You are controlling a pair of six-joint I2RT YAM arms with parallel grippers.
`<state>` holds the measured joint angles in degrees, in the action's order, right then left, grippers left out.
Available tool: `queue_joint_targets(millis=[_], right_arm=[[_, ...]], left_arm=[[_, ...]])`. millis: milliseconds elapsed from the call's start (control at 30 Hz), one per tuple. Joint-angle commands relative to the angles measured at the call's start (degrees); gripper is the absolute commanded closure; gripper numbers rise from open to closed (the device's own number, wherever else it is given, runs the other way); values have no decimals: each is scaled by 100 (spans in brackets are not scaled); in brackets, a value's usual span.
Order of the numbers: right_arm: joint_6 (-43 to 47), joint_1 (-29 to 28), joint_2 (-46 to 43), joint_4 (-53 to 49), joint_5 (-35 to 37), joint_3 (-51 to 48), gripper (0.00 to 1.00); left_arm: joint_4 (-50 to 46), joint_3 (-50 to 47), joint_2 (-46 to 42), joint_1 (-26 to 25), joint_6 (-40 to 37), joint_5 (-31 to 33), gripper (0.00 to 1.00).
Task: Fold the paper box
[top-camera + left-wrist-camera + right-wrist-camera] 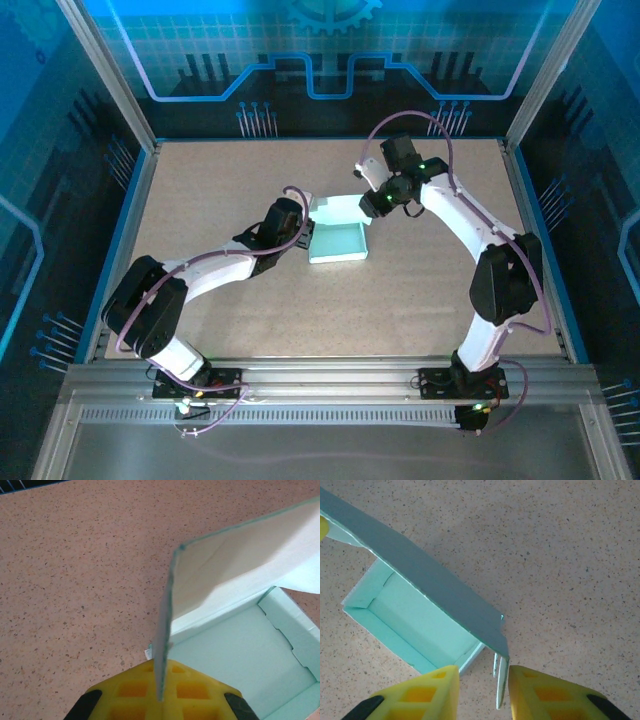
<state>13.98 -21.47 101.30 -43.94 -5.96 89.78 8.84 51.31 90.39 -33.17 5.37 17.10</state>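
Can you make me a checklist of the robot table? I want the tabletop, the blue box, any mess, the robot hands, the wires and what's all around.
Surface: speckled tan table, flat and bare around the work.
Job's things: pale blue paper box, tray walls already up; its lid flap is raised, not folded over.
Clutter: nothing seen.
Grippers: left gripper shut on the edge of the lid flap; right gripper open, with a thin side tab standing between its fingers, not pinched.
Cables: purple cables loop along both arms, clear of the box.
Surroundings: metal frame rail at the near edge, blue panels behind and beside.
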Motion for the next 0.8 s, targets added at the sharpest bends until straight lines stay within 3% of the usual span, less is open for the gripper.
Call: queue_joint_targets(millis=[0,133,233,367,733,767], right_arm=[[-72,-24,75,102,51,8,68],[-49,58,75,297,-67,-131,67],[-28,125,-22,506,-259,-320,58],[146,179,-181,765,-486,-594,58],[505,293,-207,808,-667,-787,75],[522,302,-191,803,-685,-789,81]], left_arm=[[-67,205,32,-25,-155,-56,100],[-142,246,49,-21,-112,-79,100],[-329,354,84,-9,-70,-78,100],[-666,529,139,44,6,-139,100],[-1433,1003,213,104,62,-369,100],[-1470,1044,249,110,83,-374,100]])
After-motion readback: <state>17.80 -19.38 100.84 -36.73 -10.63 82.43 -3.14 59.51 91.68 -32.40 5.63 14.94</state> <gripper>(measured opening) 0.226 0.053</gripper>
